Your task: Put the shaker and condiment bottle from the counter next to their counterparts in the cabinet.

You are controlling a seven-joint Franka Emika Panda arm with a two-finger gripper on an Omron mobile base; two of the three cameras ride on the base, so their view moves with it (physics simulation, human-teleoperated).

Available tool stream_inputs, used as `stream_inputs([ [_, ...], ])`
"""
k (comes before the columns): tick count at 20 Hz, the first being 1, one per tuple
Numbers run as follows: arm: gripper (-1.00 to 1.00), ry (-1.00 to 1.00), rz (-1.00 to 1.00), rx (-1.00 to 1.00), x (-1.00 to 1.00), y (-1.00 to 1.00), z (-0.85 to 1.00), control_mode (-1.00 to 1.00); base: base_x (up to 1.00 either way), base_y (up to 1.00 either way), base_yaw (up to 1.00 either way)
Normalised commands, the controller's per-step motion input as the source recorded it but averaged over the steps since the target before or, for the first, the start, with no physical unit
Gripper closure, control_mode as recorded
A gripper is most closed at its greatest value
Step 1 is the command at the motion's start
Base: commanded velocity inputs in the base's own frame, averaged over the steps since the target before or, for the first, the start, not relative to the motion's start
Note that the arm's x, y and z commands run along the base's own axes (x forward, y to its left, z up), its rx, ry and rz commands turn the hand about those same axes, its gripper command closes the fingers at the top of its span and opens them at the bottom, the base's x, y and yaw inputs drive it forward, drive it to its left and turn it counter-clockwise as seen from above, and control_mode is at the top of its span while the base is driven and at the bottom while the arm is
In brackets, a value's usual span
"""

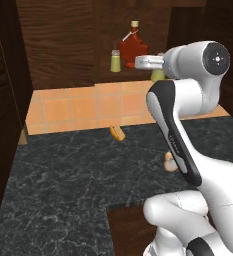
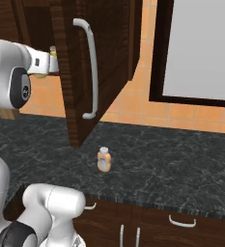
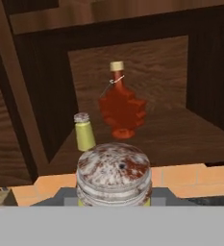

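Left base view: the claw [image 1: 157, 64] grips the shaker [image 1: 158, 75] before the cabinet [image 1: 63, 45] shelf, near the red bottle [image 1: 133, 46] and second shaker [image 1: 116, 61]. Right base view: the condiment bottle [image 2: 104, 159] stands on the countertop [image 2: 172, 164], beside the open cabinet door [image 2: 92, 62]. Hand view: the held shaker's cap [image 3: 113, 168] sits close below.

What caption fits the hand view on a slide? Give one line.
Pincer shut on the shaker, facing the cabinet shelf with its twin shaker and maple-leaf bottle.
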Motion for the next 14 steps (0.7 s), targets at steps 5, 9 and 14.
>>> stream_inputs([
  [5, 1.0, 0.0, 0.01, -0.05, 0.43, 0.0, -0.19, -1.0, 0.0, 0.0, 0.0],
  [9, 1.0, 0.0, 0.02, -0.04, 0.3, 0.0, -0.09, -1.0, 0.0, 0.0, 0.0],
  [14, 1.0, 0.0, 0.06, -0.02, 0.21, 0.07, 0.0, -1.0, 0.0, 0.0, 0.0],
])
